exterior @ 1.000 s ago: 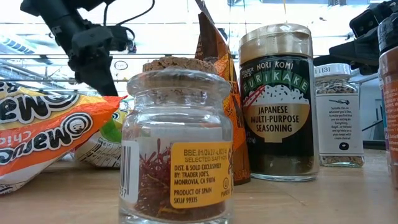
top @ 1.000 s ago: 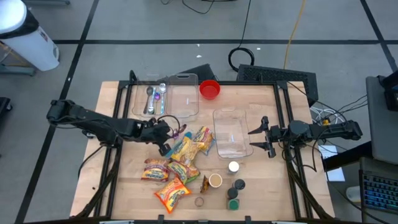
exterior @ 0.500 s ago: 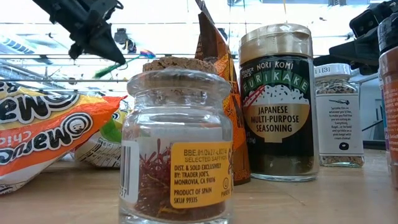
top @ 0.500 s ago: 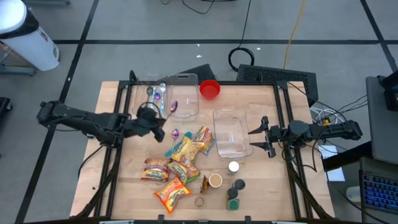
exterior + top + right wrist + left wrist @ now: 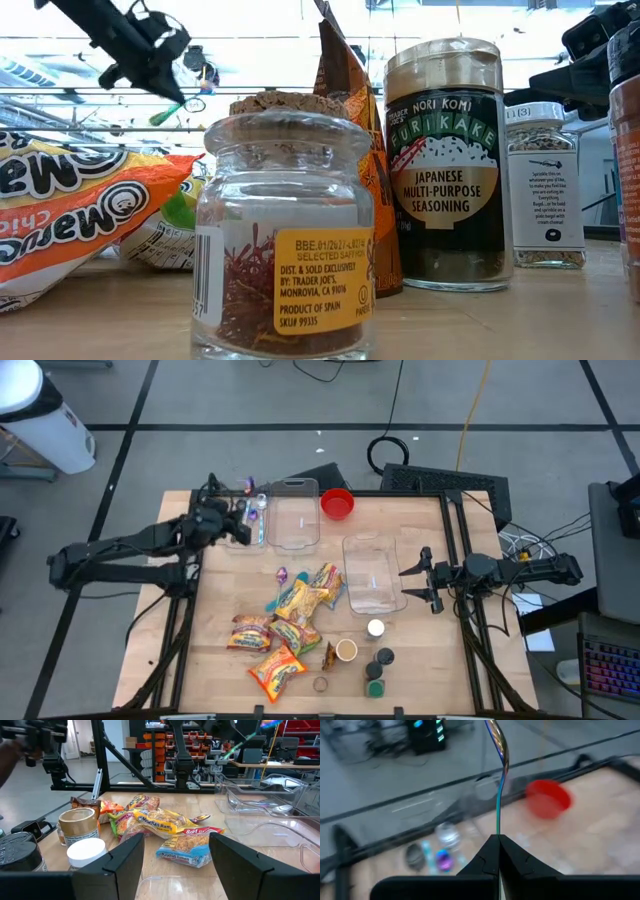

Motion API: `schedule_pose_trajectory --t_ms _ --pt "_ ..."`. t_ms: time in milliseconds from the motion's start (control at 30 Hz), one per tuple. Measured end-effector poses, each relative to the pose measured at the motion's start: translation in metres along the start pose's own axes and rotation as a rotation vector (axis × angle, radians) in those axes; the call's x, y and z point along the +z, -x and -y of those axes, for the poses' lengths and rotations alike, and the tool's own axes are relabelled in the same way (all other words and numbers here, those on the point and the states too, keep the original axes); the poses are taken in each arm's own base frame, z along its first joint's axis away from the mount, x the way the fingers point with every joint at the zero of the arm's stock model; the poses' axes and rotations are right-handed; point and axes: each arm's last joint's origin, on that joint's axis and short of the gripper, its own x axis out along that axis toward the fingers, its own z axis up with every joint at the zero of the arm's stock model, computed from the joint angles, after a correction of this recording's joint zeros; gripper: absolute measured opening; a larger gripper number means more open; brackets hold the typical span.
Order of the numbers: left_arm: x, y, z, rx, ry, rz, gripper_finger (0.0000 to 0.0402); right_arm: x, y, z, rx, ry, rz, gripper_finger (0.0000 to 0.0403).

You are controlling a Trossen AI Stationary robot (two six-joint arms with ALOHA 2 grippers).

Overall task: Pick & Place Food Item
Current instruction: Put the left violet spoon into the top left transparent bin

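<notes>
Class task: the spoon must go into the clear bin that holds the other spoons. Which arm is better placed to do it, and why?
Left. The left gripper is shut on the spoon above that bin. The right gripper waits open beside the other bin, on the table's far side.

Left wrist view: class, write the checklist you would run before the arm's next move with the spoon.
1. Spoon gripped by left gripper: ok, fingers shut on its handle.
2. Left gripper above the utensil container: ok.
3. Spoon apart from the red bowl: ok.
4. Right gripper out of the way: ok, open beside the other container.
5. Spoon's height above the utensils: cannot tell.
</notes>
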Motion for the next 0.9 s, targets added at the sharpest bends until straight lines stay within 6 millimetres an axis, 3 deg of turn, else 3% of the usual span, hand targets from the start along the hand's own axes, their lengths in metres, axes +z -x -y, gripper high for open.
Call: schedule_pose_trajectory --t_ms 300,900 --pt "-0.009 -0.040 -0.039 0.290 0.053 -0.247 0.0001 0.000 0.000 0.000 0.000 0.000 0.000 0.0217" --pt "-0.037 -0.116 -0.045 0.435 -0.027 -0.480 0.0002 0.000 0.000 0.000 0.000 0.000 0.000 0.0219"
